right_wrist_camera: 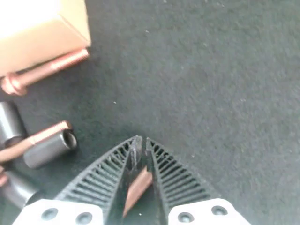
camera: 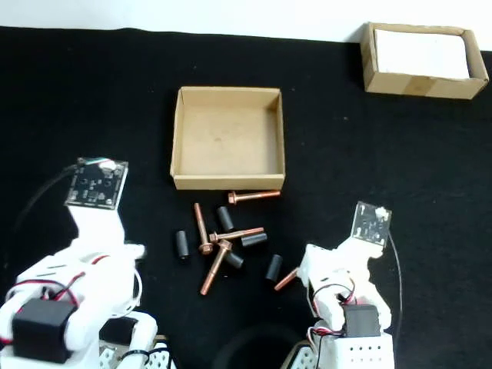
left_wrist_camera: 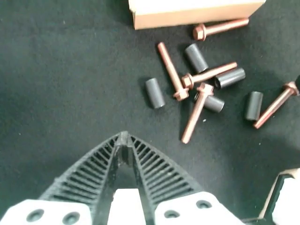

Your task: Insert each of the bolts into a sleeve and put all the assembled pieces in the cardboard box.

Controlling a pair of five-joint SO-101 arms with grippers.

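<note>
Our left fingers [left_wrist_camera: 91, 176] and right fingers [right_wrist_camera: 180, 180] both tight together, a bolt [right_wrist_camera: 137, 188] beneath the right, sleeves [left_wrist_camera: 154, 93] nearby.

**Two white arms with black lattice grippers**

The left arm [camera: 84, 277] and right arm [camera: 338, 284] are white printed shells around black servo blocks, with thin red and black wires looping at the joints. Each has a small square circuit board [camera: 96, 184] at the wrist, with a black cable curving away from it. The left gripper [left_wrist_camera: 123, 137] and right gripper [right_wrist_camera: 141, 140] have black triangular fingers [left_wrist_camera: 157, 173] of slatted ribs. The fingers sit on white mounts with round screw holes.
</note>
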